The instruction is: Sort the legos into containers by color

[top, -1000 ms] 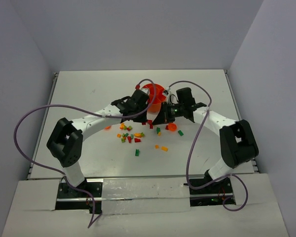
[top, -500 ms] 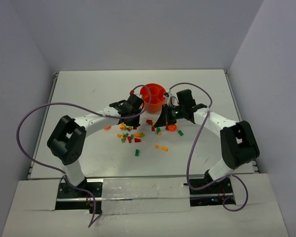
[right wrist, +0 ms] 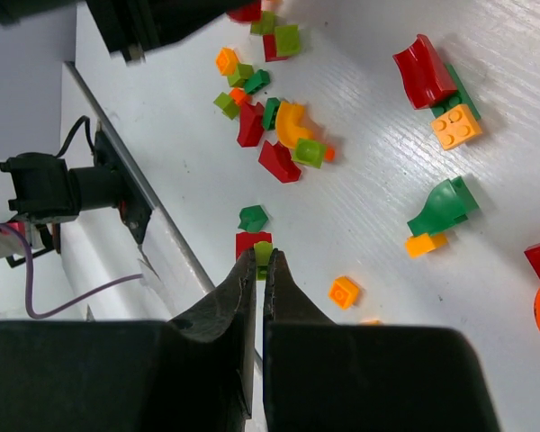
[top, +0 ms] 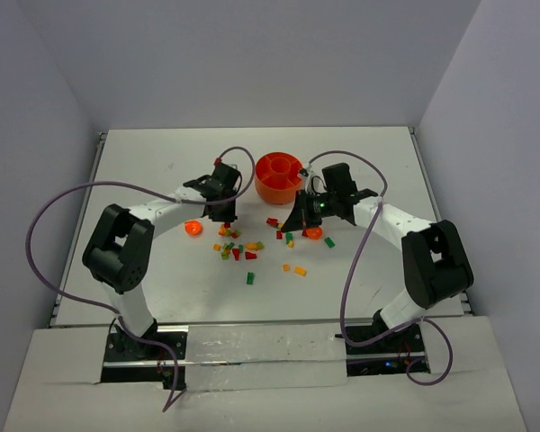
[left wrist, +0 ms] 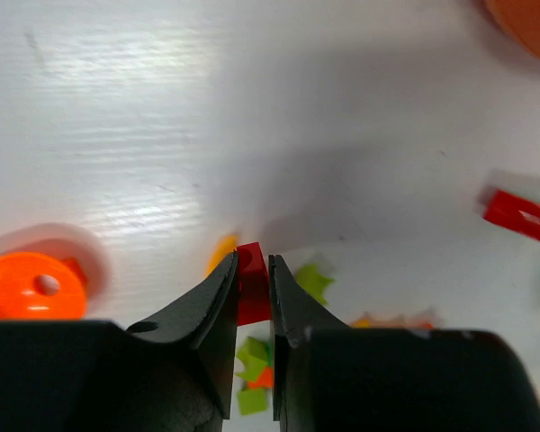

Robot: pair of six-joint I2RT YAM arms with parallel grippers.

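- red brick (left wrist: 252, 283) is what your left gripper (left wrist: 252, 263) holds: the jaws are narrow and clamp its two sides, tips pointing down at the table (top: 153, 162).
- just beyond those tips you have a lime bit (left wrist: 312, 283) to the right of the brick and a yellow-orange bit to its left. both lie on the table.
- an orange ring (left wrist: 27, 286) lies flat further towards the table's left edge, apart from the left fingers.
- your right gripper (right wrist: 262, 256) has its jaws pressed together. a small lime piece (right wrist: 264, 251) and a red one show right at the tips, and you cannot tell from here whether either is touched.
- the loose legos (top: 237, 248) lie scattered in the middle of the table, between the two grippers and a little towards the near edge. they are a mix of red, green, orange and lime.
- a lone green brick (top: 250, 278) lies nearer the near edge, with two orange ones to its right.
- the bowl (top: 272, 193) stands upright beyond the scatter, towards the far edge, between your two wrists and touching neither. what lies in its compartments is too small to tell.
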